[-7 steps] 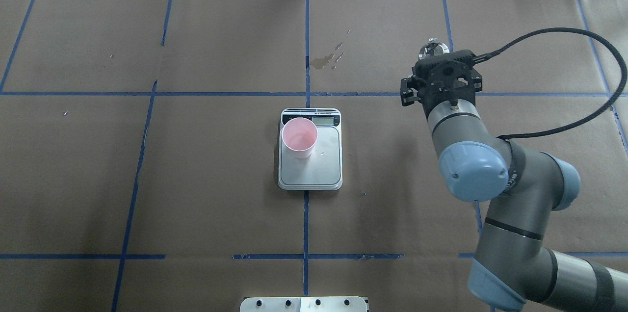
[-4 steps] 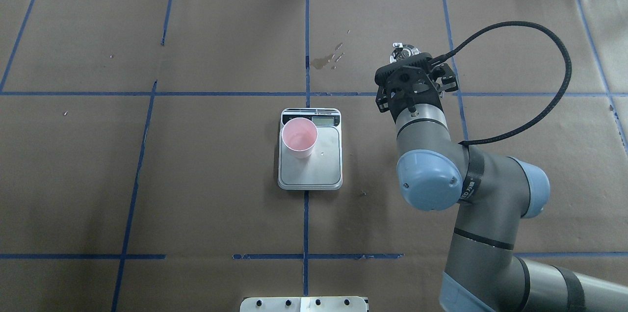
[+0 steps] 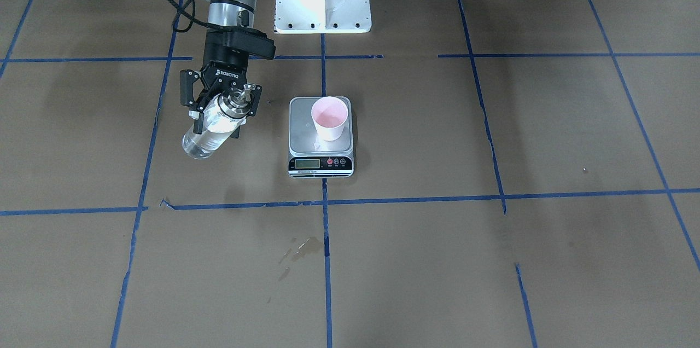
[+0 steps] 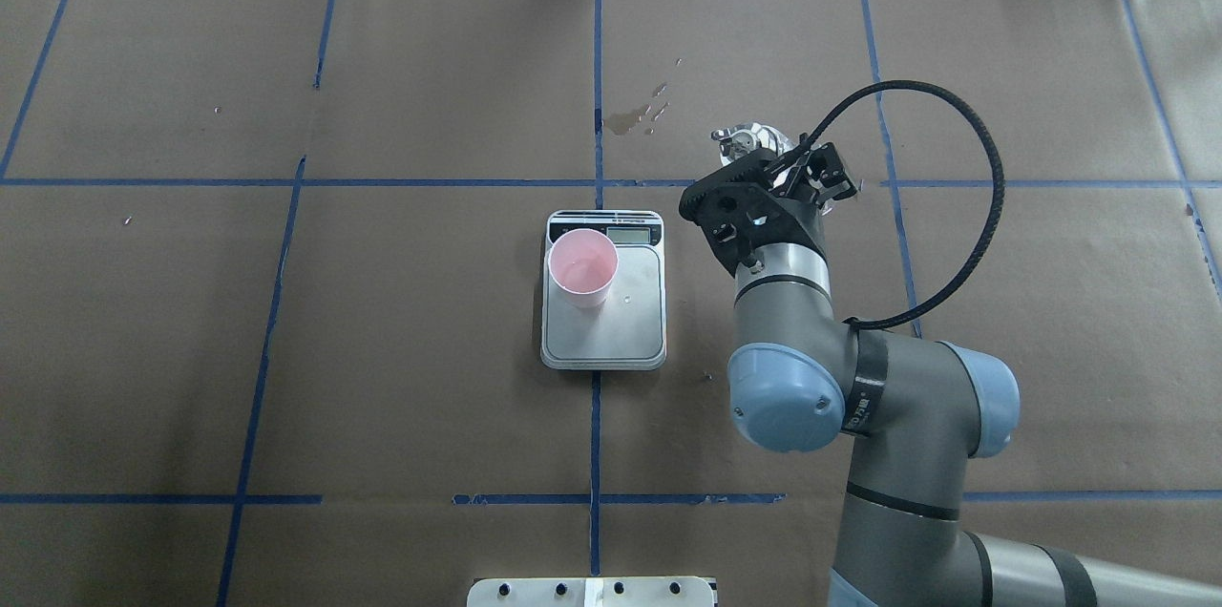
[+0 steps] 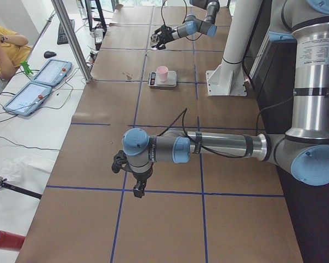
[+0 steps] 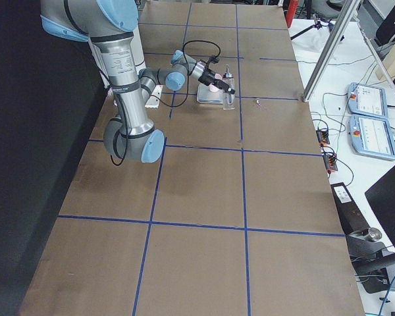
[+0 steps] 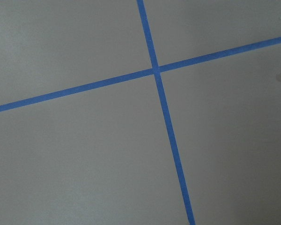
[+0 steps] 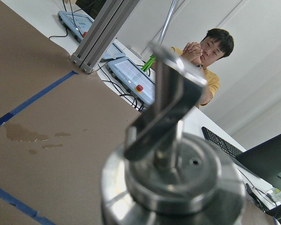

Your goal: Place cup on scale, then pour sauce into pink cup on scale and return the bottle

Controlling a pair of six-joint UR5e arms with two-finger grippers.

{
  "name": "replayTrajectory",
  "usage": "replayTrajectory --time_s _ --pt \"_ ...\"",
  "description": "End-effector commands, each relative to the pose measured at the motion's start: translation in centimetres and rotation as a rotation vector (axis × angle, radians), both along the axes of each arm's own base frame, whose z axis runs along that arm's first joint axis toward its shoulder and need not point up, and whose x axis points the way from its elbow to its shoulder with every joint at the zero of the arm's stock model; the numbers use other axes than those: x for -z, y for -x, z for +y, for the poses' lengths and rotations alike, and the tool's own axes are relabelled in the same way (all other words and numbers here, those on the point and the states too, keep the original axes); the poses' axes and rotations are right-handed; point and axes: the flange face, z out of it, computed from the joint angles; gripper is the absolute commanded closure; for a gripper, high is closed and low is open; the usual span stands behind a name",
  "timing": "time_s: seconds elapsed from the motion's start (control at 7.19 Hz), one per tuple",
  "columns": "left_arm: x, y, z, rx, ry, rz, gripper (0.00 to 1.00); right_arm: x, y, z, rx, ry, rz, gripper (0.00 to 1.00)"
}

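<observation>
Right tool [image 3: 221, 104] clamped round clear glass bottle [image 3: 210, 130], at 9 o'clock of scale [image 3: 302, 134], seen from operators' side. Pink cup [image 3: 330, 117] stands on plate, toward 1 o'clock corner. Left tool [image 5: 132, 174] well apart; wide or narrow, cannot tell. Risks: spout tipping short of rim wets plate or counter [image 3: 492, 260]; bottle nudging light cup off edge; slick glass slipping in grip.

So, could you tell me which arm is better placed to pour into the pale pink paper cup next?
The right: the right gripper holds the clear glass bottle with the silver spout, close beside the steel-grey scale bearing the cup. The left gripper hangs far along the table, away from both.
</observation>
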Motion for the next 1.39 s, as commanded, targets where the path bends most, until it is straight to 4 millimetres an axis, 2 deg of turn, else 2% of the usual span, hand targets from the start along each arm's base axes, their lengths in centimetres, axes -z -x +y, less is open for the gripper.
replayTrajectory --time_s 0.0,0.28,0.56,0.7,1.25 --pt "-0.1 0.0 -0.2 0.000 -0.001 0.000 0.00 0.3 2.4 0.5 0.005 -0.017 0.135 1.00" --pt "-0.1 0.0 -0.2 0.000 0.002 0.000 0.00 0.2 2.7 0.6 0.025 -0.032 0.276 1.00" --pt "-0.1 0.0 -0.2 0.000 0.002 0.000 0.00 1.5 5.7 0.3 0.042 -0.074 0.438 1.00" --pt "-0.1 0.0 -0.2 0.000 0.002 0.000 0.00 1.1 7.1 0.1 0.040 -0.079 0.473 1.00" --pt "-0.3 0.0 -0.2 0.000 0.004 0.000 0.00 1.0 8.0 0.9 0.054 -0.165 0.668 1.00"
